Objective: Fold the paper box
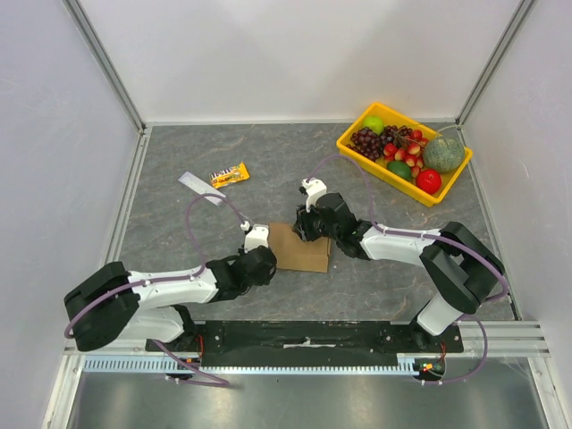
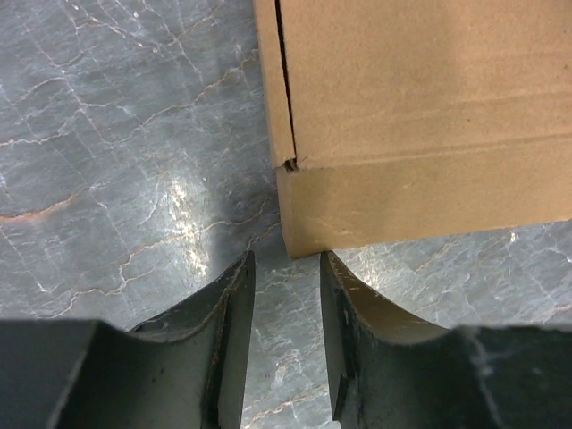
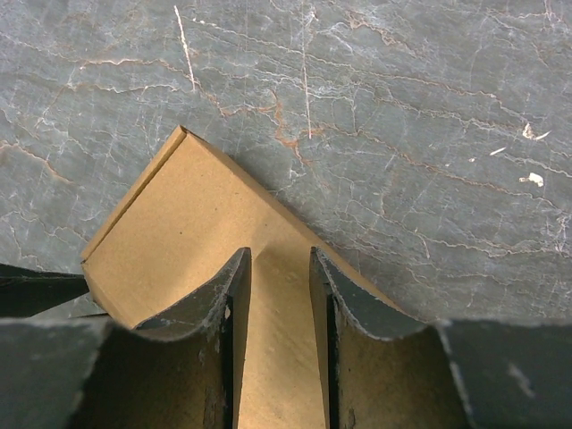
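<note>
The paper box (image 1: 302, 250) is a small brown cardboard carton, closed, lying flat on the grey table between the arms. In the left wrist view its near left corner (image 2: 308, 214) lies just beyond my left gripper (image 2: 286, 261). That gripper is narrowly open, empty, and low over the table; it also shows in the top view (image 1: 265, 255). My right gripper (image 1: 304, 229) sits over the box's far right part. In the right wrist view its jaws (image 3: 280, 257) stand a little apart above the flat lid (image 3: 179, 232) and hold nothing.
A yellow tray (image 1: 382, 173) of fruit stands at the back right. A snack packet (image 1: 229, 175) and a white strip (image 1: 200, 188) lie at the back left. White walls with metal rails enclose the table.
</note>
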### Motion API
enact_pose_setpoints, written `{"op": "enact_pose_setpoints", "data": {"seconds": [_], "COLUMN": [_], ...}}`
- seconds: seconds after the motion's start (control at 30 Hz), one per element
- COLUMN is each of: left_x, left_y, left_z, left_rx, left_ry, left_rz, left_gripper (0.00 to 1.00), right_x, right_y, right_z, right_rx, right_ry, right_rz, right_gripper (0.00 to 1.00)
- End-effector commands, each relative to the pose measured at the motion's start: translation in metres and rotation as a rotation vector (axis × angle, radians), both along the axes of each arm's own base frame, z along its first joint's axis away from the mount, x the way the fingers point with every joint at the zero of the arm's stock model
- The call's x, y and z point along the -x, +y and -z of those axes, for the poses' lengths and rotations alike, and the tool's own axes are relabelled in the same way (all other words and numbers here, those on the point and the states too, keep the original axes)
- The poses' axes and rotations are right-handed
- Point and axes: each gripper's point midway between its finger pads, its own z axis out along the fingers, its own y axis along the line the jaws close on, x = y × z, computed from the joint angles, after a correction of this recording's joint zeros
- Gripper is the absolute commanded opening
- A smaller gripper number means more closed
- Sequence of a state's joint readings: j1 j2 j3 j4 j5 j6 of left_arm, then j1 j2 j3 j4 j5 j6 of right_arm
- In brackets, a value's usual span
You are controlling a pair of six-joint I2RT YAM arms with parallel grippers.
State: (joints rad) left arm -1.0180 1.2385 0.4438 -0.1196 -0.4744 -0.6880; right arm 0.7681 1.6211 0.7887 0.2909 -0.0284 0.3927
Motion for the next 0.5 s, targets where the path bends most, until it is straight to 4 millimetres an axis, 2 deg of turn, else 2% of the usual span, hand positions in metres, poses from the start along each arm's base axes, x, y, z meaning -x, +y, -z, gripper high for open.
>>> {"op": "enact_pose_setpoints", "data": {"seconds": [0.0,0.13,0.23,0.3,0.47], "left_x": [-0.017,-0.022,-0.023,-0.021,-0.016], "left_y": [-0.012,-0.014,-0.013,-0.012,-0.004], "left_z": [-0.01,-0.009,-0.009,-0.009,-0.014], "left_rx": [0.041,0.036,0.03,0.03,0.044], "left_ry": [-0.036,-0.038,-0.033,-0.029,-0.031], "left_rz": [-0.052,-0.072,-0.077,-0.08,-0.091], "left_gripper": [0.4,0.39,0.38,0.37,0.36], "right_x": [0.006,0.008,0.009,0.01,0.007], "right_y": [-0.001,0.0,0.002,0.003,0.002], "right_z": [0.015,0.016,0.009,-0.003,-0.05], "right_rx": [0.037,0.039,0.025,0.003,-0.052], "right_ry": [0.056,0.063,0.061,0.044,-0.03], "right_rz": [-0.019,-0.028,-0.035,-0.04,-0.033], "right_gripper": [0.39,0.39,0.39,0.39,0.39]}}
